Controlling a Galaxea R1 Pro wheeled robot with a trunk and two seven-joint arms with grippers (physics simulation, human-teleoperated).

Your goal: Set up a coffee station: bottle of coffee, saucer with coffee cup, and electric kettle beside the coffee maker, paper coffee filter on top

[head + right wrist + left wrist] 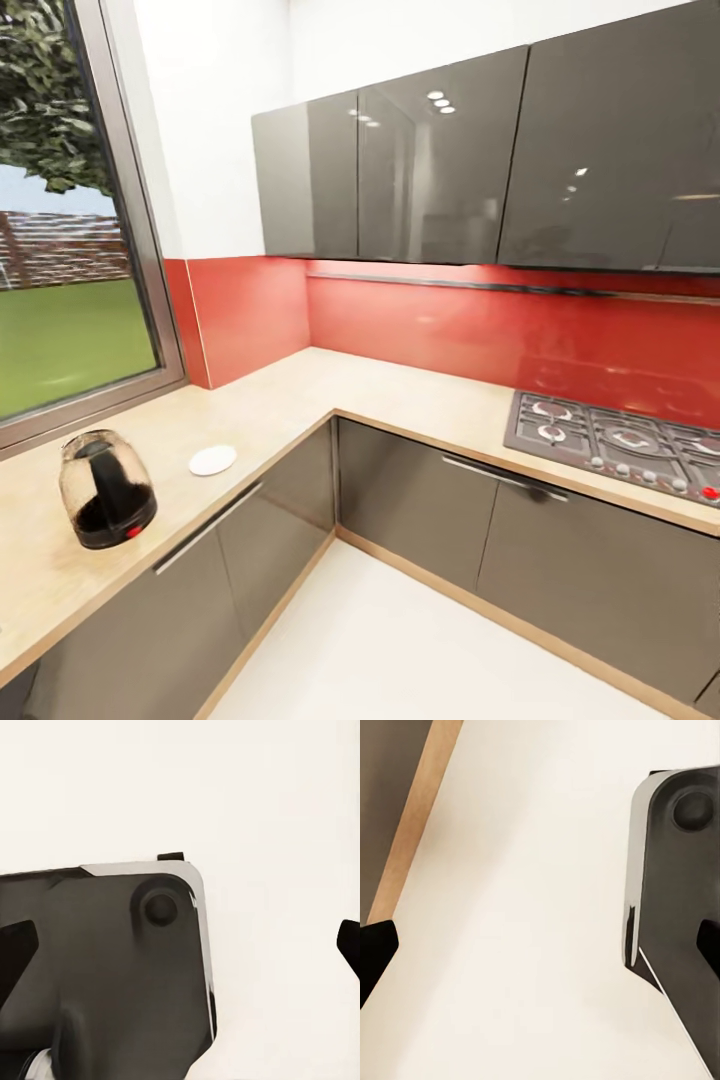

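Both claws hang spread and empty over the pale floor, left gripper [540,945] and right gripper [180,945] idle for travel. On the kitchen countertop [290,395], lower left, the electric kettle [105,490] stands near the saucer [212,460], awaiting grouping.

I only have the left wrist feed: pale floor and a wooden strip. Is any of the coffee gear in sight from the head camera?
Observer: Yes. The electric kettle stands upright on the kitchen countertop, below the window.
Operator: And the saucer?
Observer: The saucer lies flat beside the kettle, apart from it, with nothing on it.
Operator: Is my right pincer carrying anything?
Observer: No. The right pincer is open over bare floor, with nothing between its fingertips.
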